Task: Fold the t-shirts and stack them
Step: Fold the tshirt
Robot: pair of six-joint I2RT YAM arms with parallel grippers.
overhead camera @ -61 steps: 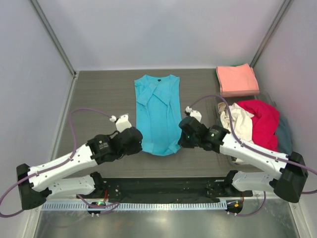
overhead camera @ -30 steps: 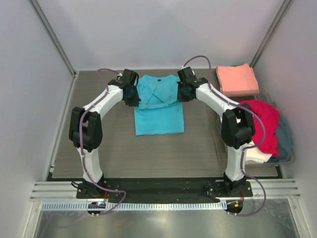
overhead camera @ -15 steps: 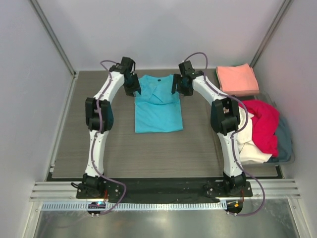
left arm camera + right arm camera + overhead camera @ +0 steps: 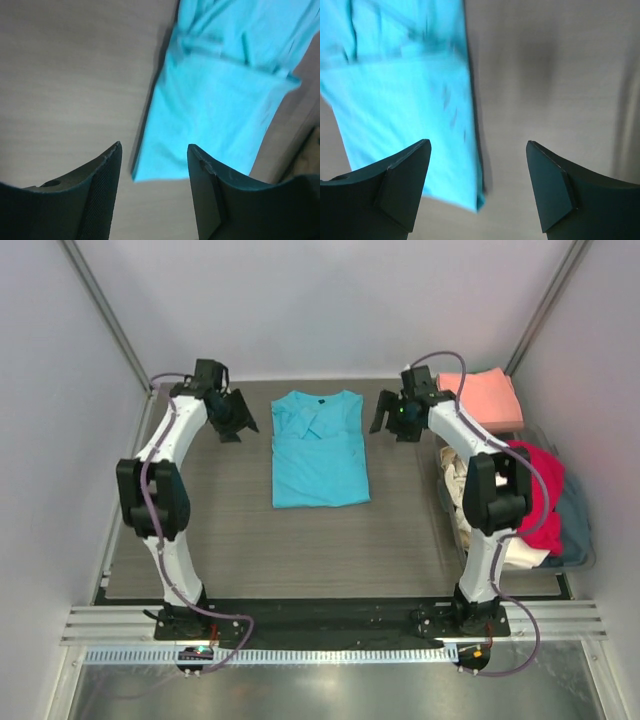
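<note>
The turquoise t-shirt (image 4: 320, 450) lies folded into a rectangle at the table's middle back, its collar and dark neck label at the far end. Both grippers hang beside that end without touching the cloth. My left gripper (image 4: 240, 424) is open to the shirt's left, and its wrist view shows the shirt (image 4: 220, 115) beyond the empty gripper (image 4: 154, 146). My right gripper (image 4: 383, 420) is open to the shirt's right, and its wrist view shows the shirt's edge (image 4: 405, 110) under the empty gripper (image 4: 478, 143). A folded salmon-pink t-shirt (image 4: 480, 400) lies at the back right.
A loose heap of red (image 4: 540, 490), cream (image 4: 505, 548) and grey-blue (image 4: 575, 512) t-shirts sits in a clear bin (image 4: 588, 558) along the right edge. Pale walls close in the left, back and right sides. Bare grey tabletop (image 4: 300, 550) lies in front of the turquoise shirt.
Both grippers carried the shirt's hem up to the chest, shortening the shirt by about a third. They then opened, let go of the cloth and drew apart to either side.
</note>
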